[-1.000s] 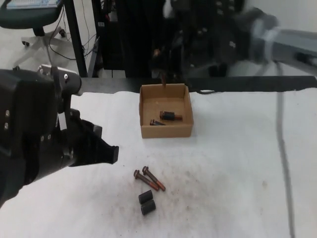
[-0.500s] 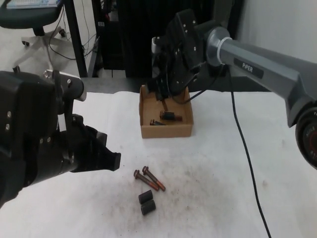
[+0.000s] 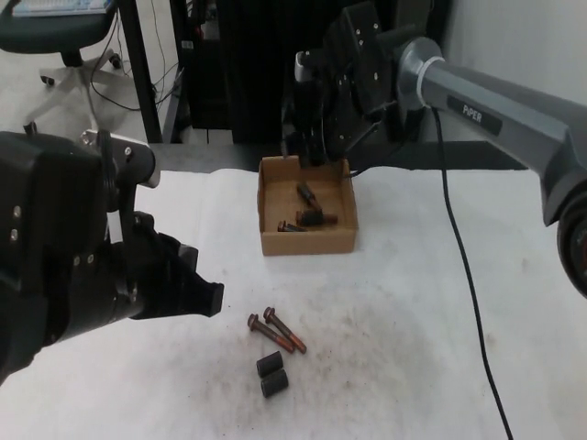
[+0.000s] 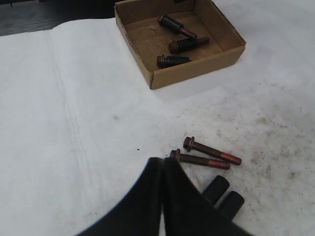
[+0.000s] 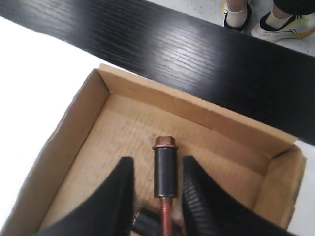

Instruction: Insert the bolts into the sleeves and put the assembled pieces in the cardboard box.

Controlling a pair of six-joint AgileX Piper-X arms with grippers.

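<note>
The cardboard box (image 3: pixel 307 243) (image 4: pixel 197 71) (image 5: pixel 74 147) stands at the back middle of the white cloth. Three assembled pieces lie inside it, one (image 3: pixel 305 192) (image 4: pixel 177 27) (image 5: pixel 164 169) straight below my right gripper (image 3: pixel 312 156) (image 5: pixel 158 164), which hovers just over the box, open and not touching the piece. Two loose copper bolts (image 3: pixel 275 330) (image 4: pixel 211 151) lie side by side in front of the box, with two black sleeves (image 3: pixel 271 376) (image 4: pixel 224 194) just nearer. My left gripper (image 3: pixel 206 293) (image 4: pixel 161 162) is shut on nothing, a little left of and above those loose parts.
A black bench strip (image 5: pixel 197 54) runs right behind the box. The right arm's cable (image 3: pixel 463 275) trails across the cloth on the right. An office chair (image 3: pixel 55 32) and dark frames stand beyond the table's back edge.
My right gripper dipped into the box with an assembled piece, let it go and rose a little; the piece now lies on the box floor. The left arm barely shifted.
</note>
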